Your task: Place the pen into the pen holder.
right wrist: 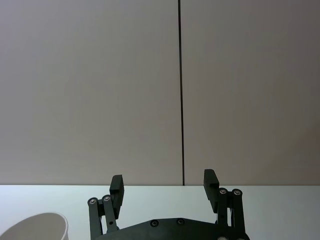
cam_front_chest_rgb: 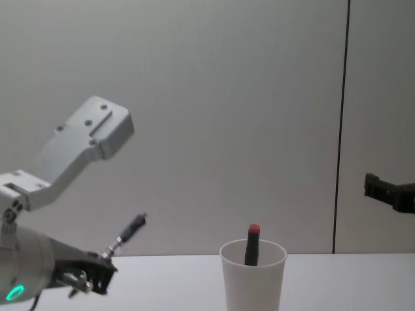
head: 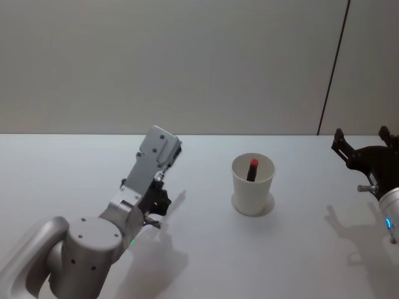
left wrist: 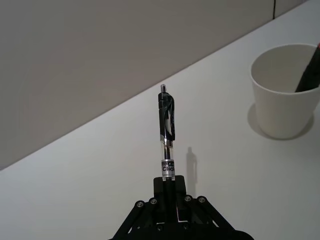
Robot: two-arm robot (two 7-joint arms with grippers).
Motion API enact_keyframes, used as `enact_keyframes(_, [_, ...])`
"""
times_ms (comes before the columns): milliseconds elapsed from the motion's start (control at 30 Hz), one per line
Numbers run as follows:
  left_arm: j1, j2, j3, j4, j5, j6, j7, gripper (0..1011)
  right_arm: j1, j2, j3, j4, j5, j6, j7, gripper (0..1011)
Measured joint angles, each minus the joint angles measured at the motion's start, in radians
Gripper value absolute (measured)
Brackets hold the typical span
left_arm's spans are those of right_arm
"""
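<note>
My left gripper (left wrist: 168, 189) is shut on the lower barrel of a black click pen (left wrist: 166, 127), which sticks out past the fingers, clip end away from me. In the chest view the pen (cam_front_chest_rgb: 130, 231) tilts up and to the right from the left gripper (cam_front_chest_rgb: 98, 267), above the table and well left of the pen holder (cam_front_chest_rgb: 253, 282). The pen holder (head: 252, 187), a white paper cup, stands upright mid-table with a dark, red-tipped pen (head: 252, 169) leaning inside it. My right gripper (head: 361, 138) hangs open and empty at the far right, above the table.
The white table (head: 206, 261) runs flat around the cup, with a plain grey wall behind it. A thin dark vertical seam (right wrist: 180, 92) runs down that wall at the right. The left forearm (head: 146, 171) slopes over the table's left half.
</note>
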State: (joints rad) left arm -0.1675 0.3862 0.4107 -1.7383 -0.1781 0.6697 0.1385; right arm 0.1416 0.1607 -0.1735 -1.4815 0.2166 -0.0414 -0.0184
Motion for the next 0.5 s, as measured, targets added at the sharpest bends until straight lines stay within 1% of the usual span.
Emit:
enact_keyframes(33, [0.007,0.002,-0.001,-0.01,0.008,-0.01,0.019,135,0.0,0.0,0.0,0.0,0.0,0.0,0.0,1002])
enact_keyframes(133, [0.018,0.003,-0.002,-0.026,0.022,-0.028,0.047,135,0.0,0.0,0.0,0.0,0.0,0.0,0.0,1002])
enact_keyframes(167, [0.024,0.004,-0.002,-0.034,0.035,-0.043,0.067,135,0.0,0.0,0.0,0.0,0.0,0.0,0.0,1002])
enact_keyframes(233, [0.031,0.004,-0.002,-0.043,0.047,-0.056,0.082,135,0.0,0.0,0.0,0.0,0.0,0.0,0.0,1002])
enact_keyframes(267, [0.036,0.004,-0.002,-0.049,0.062,-0.073,0.099,135,0.0,0.0,0.0,0.0,0.0,0.0,0.0,1002])
enact_keyframes(300, [0.039,0.004,-0.001,-0.053,0.069,-0.08,0.105,135,0.0,0.0,0.0,0.0,0.0,0.0,0.0,1002])
enact_keyframes(333, [0.043,0.004,0.0,-0.058,0.086,-0.097,0.117,135,0.0,0.0,0.0,0.0,0.0,0.0,0.0,1002])
enact_keyframes(367, [0.043,0.004,0.0,-0.058,0.086,-0.097,0.117,135,0.0,0.0,0.0,0.0,0.0,0.0,0.0,1002])
enact_keyframes(500, [0.054,0.0,0.007,-0.067,0.136,-0.153,0.141,135,0.0,0.0,0.0,0.0,0.0,0.0,0.0,1002])
